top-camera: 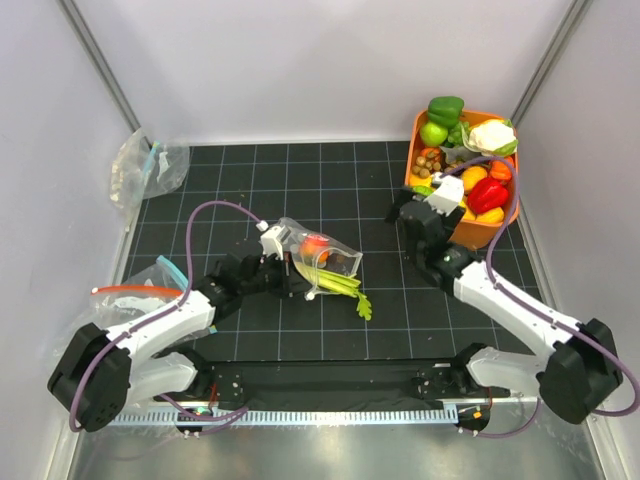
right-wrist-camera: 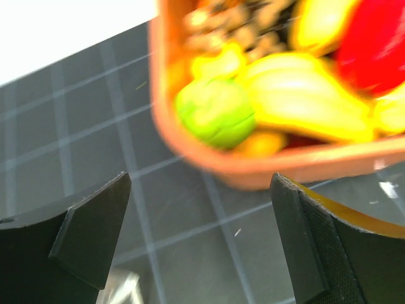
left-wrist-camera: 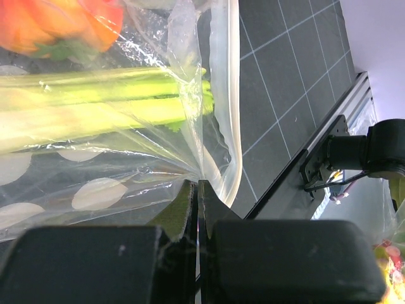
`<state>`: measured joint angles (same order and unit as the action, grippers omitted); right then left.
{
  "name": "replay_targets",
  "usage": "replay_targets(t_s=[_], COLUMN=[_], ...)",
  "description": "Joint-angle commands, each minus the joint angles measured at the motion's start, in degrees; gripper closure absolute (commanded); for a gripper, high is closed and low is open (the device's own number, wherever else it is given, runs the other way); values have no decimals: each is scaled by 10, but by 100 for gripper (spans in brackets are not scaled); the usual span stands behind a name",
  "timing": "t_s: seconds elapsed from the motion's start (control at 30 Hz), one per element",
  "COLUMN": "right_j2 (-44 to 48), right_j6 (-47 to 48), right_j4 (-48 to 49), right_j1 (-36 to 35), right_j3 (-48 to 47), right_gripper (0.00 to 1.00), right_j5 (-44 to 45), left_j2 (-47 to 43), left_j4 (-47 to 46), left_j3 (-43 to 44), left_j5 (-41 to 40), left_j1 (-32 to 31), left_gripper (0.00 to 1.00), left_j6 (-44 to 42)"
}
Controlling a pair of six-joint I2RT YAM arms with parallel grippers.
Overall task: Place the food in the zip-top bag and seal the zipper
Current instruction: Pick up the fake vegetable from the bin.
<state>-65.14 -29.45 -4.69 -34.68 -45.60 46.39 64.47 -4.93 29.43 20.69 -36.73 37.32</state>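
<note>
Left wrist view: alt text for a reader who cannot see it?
The left gripper is shut on the edge of the clear, white-dotted zip-top bag. Through the plastic show a pale-green celery stalk and a red toy vegetable; the zipper curves along the mouth above a dark gridded mat.

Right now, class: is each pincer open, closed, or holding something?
Left pincer: closed, pinching the zip-top bag at its edge.
Right pincer: open, holding nothing, facing the orange tray.
</note>
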Motion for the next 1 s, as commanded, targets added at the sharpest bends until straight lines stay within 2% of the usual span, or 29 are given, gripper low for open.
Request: replay_targets(t_s=[0.0, 0.17, 0.57, 0.73, 0.97], right_j2=[-26, -109, -261, -299, -344], right_j6=[-36, -47, -54, -69, -76], right_j4=[-54, -109, -211, -229, -174], right_j1=[71, 162, 249, 289, 333], right_j3=[-78, -185, -363, -360, -332], right_gripper=[0, 0, 0, 0, 0], right_j5=[20, 3, 23, 12, -1], left_j2=[-16, -9, -22, -17, -13], left_j4=[-2, -1, 2, 2, 2], left_j3=[15, 18, 15, 17, 17], left_j5=[-7, -5, -5, -2, -5], left_j1=[3, 2, 2, 2, 2], left_gripper=[100, 100, 100, 100, 100], left_j6=[-5, -3, -1, -1, -1])
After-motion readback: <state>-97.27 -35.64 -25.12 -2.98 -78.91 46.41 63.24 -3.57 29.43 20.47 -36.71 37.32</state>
